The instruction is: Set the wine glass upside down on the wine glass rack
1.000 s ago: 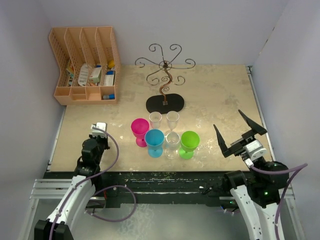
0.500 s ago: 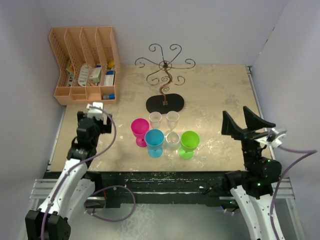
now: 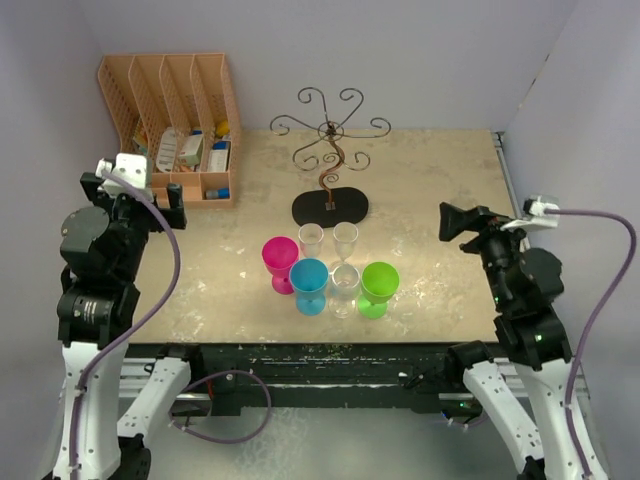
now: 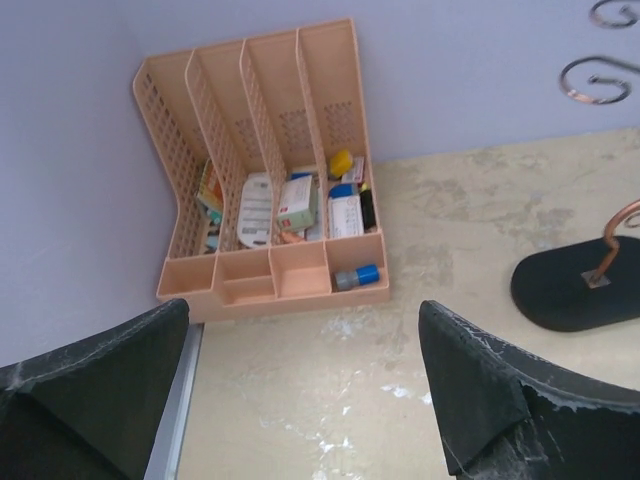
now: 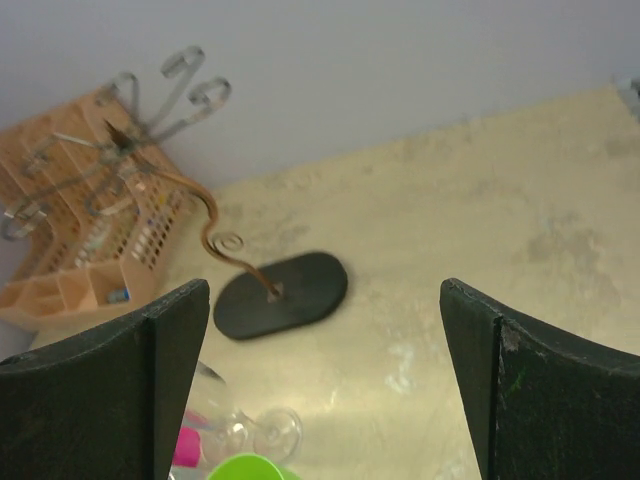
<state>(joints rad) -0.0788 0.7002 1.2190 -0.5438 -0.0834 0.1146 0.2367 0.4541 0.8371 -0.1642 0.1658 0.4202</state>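
The wine glass rack [image 3: 330, 150] is a thin brown wire stand with scroll arms on a black oval base [image 3: 330, 207], at the table's far middle. In front of it several wine glasses stand upright in a cluster: pink [image 3: 280, 258], blue [image 3: 309, 282], green [image 3: 379, 285] and three clear ones [image 3: 345, 240]. My left gripper [image 3: 152, 212] is raised at the left, open and empty, facing the peach organizer. My right gripper [image 3: 462, 222] is raised at the right, open and empty, facing the rack base [image 5: 285, 293] and a clear glass [image 5: 250, 430].
A peach slotted organizer [image 3: 170, 130] with small packets and bottles stands at the back left, also in the left wrist view [image 4: 270, 200]. White walls close in the table on the left, back and right.
The left gripper has opened from shut. The left arm has risen from low near the table's front edge, and the right has sunk a little, turning toward the rack.
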